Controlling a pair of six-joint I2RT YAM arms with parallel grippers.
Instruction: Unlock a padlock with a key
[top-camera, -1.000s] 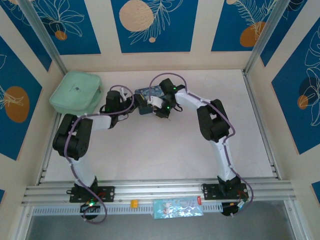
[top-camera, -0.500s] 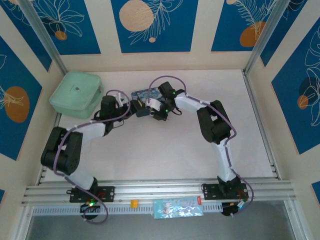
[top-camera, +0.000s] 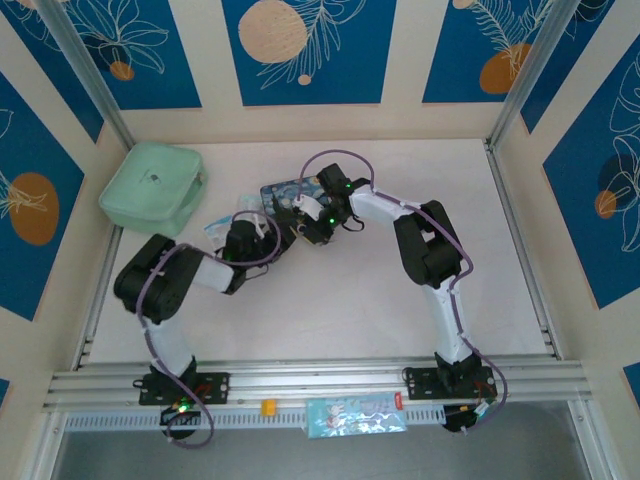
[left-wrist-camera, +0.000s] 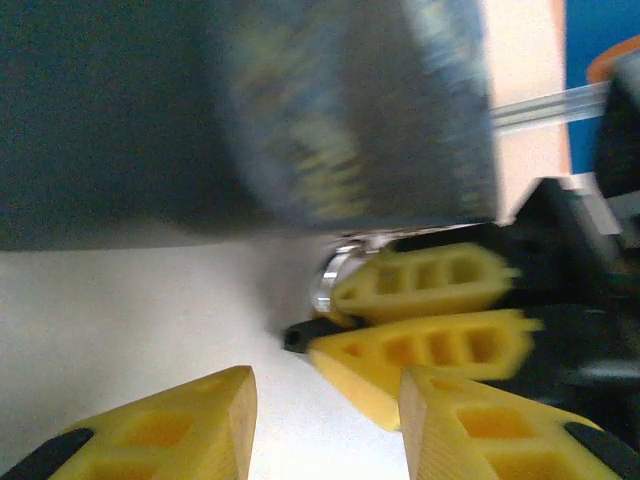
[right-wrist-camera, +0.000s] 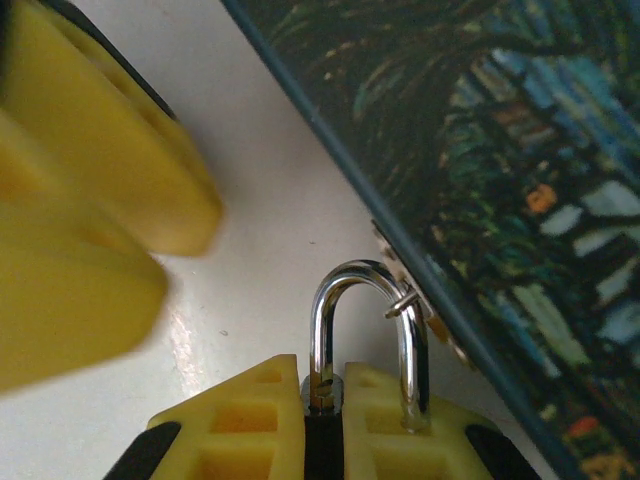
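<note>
1. Bottom centre of the right wrist view, my right fingers (right-wrist-camera: 250, 425) are clamped on the padlock (right-wrist-camera: 318, 340). Its dark body is pinched between them, and its bright shackle rises and hooks through a small hasp (right-wrist-camera: 402, 300) on the blue tin (right-wrist-camera: 520, 200). I judge the lock to be light, rigid and hard. The polished shackle looks slippery, so the flat body is the place to grip. Because it is tethered to the tin, any pull will likely drag the tin along. My left fingers (right-wrist-camera: 100, 190) blur past at upper left.
2. Left wrist view adds the side angle. My left fingers (left-wrist-camera: 190, 420) along the bottom stand apart with bare table between them, holding nothing. The gripped lock sits at centre, against the tin.
3. Top view gives only the layout. Both arms meet at the tin at upper centre of the table (top-camera: 330, 310). The lock is too small to pick out there.
</note>
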